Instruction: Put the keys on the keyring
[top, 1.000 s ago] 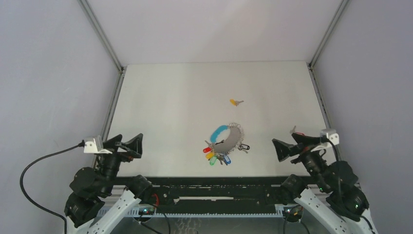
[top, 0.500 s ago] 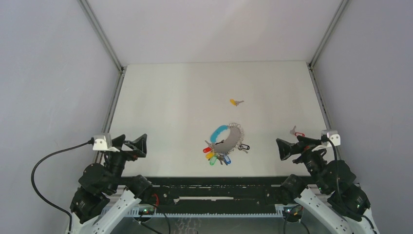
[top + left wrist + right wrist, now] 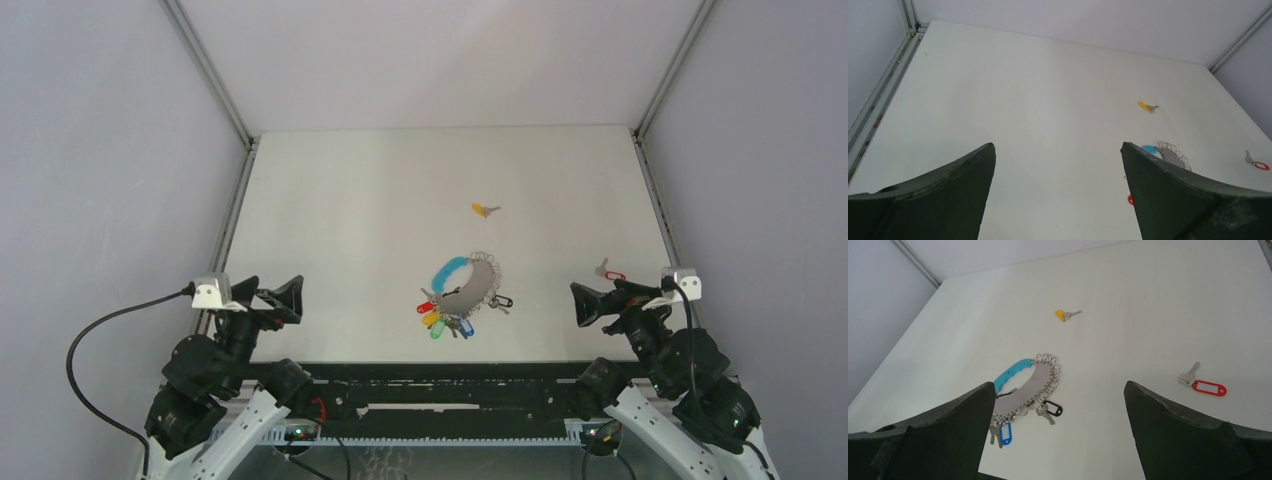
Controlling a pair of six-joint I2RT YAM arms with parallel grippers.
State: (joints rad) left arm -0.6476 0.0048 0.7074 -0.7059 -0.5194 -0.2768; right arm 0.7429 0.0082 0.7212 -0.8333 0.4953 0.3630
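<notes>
keyring (image 3: pixel 462 295) flat on counter (image 3: pixel 340 210), approx centre, a bit toward near edge; light-blue band on far-left side, grey chain loop curving round, coloured tags (red, yellow, green, blue) fanned at near end; black-tag key (image 3: pixel 1050 411) touching loop's right side, can't tell if clipped on; yellow-tag key (image 3: pixel 485 210) loose, further back & slightly right, apart from keyring; red-tag key (image 3: pixel 1204 384) loose at right, well apart from keyring, near right gripper (image 3: pixel 598 298); right gripper wide open, nothing betw fingers, above near-right edge of counter, pointing in toward keyring; left gripper (image 3: pixel 272 292) wide open too, empty, above near-left edge, well apart from every key; left wrist cam shows bare counter thru the open gap, right one shows part of keyring; grey walls on 3 sides
</notes>
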